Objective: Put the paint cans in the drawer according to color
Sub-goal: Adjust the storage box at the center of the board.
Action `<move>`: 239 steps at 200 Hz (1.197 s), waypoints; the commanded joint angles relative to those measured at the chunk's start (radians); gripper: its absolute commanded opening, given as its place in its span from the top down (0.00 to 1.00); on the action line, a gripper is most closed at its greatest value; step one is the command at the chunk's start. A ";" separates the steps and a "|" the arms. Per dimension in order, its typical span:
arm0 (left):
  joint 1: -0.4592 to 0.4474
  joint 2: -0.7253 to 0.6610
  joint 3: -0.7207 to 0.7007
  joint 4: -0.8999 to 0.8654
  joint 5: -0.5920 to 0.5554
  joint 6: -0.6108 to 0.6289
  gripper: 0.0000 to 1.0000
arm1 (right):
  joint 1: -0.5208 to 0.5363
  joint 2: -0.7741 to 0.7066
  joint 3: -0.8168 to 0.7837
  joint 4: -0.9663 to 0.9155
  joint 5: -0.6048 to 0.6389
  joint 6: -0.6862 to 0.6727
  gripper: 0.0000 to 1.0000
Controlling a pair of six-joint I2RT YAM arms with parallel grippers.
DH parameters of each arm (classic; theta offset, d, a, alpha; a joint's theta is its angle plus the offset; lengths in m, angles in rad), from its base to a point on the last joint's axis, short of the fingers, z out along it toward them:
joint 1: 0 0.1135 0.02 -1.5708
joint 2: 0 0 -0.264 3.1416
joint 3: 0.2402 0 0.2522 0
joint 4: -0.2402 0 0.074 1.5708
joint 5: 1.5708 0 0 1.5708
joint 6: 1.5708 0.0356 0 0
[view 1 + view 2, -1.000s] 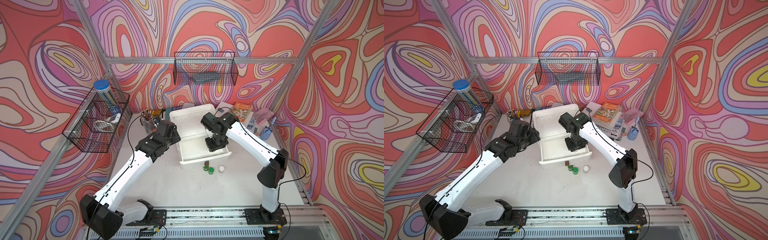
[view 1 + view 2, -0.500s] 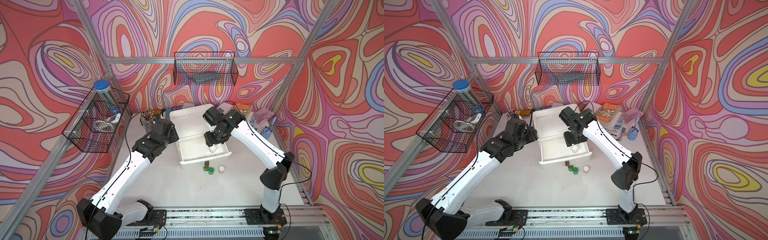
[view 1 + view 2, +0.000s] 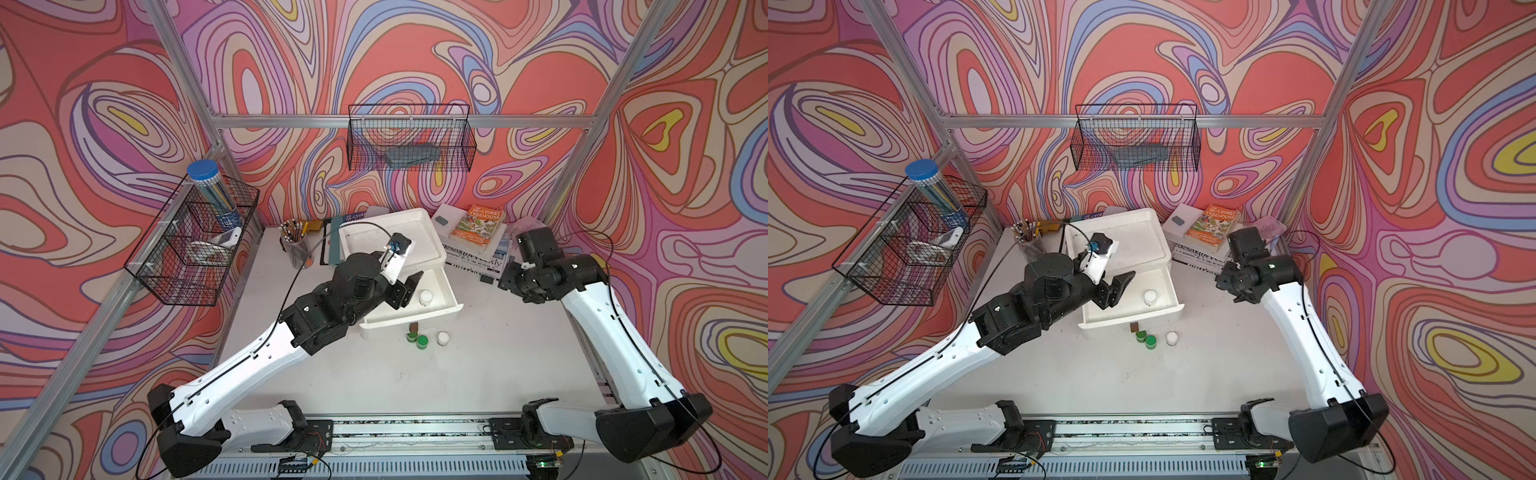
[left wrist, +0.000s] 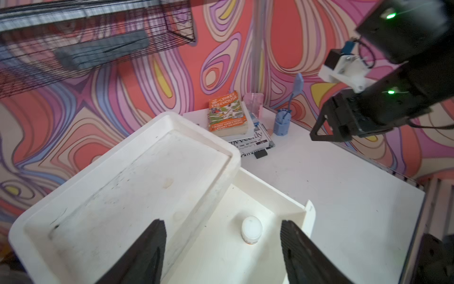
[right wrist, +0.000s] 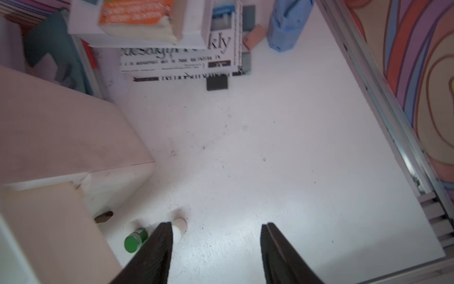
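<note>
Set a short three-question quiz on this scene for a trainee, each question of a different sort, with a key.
1. Multiple choice: what colour is the paint can inside the open drawer? A green, B white, C magenta.
2. True or false: the left pincer grips a paint can.
3. Count: how many paint cans stand on the table in front of the drawer?
Key: 1. B. 2. False: it is open and empty. 3. Three: two green cans and one white can.
</note>
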 commanded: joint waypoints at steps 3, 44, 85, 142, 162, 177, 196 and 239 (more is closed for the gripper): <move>-0.073 0.050 -0.002 0.048 0.110 0.211 0.27 | -0.037 -0.049 -0.144 0.081 -0.183 0.075 0.42; -0.122 0.092 0.003 0.035 0.100 0.230 0.27 | -0.037 -0.056 -0.340 0.237 -0.432 0.174 0.52; -0.117 0.067 -0.007 0.040 -0.127 0.155 0.24 | -0.036 -0.006 -0.275 0.215 -0.441 0.064 0.52; 0.051 -0.015 -0.021 -0.003 -0.250 -0.125 0.20 | -0.036 0.203 0.038 0.308 -0.467 -0.014 0.50; 0.117 -0.037 -0.012 -0.061 -0.288 -0.241 0.18 | -0.022 0.276 0.180 0.335 -0.483 -0.019 0.45; 0.170 -0.042 0.002 -0.118 -0.287 -0.334 0.16 | 0.021 0.349 0.305 0.305 -0.459 -0.068 0.40; 0.230 -0.036 0.015 -0.174 -0.270 -0.420 0.12 | 0.109 0.452 0.465 0.231 -0.378 -0.154 0.36; 0.324 -0.033 0.003 -0.242 -0.239 -0.557 0.12 | 0.233 0.652 0.712 0.150 -0.159 -0.283 0.39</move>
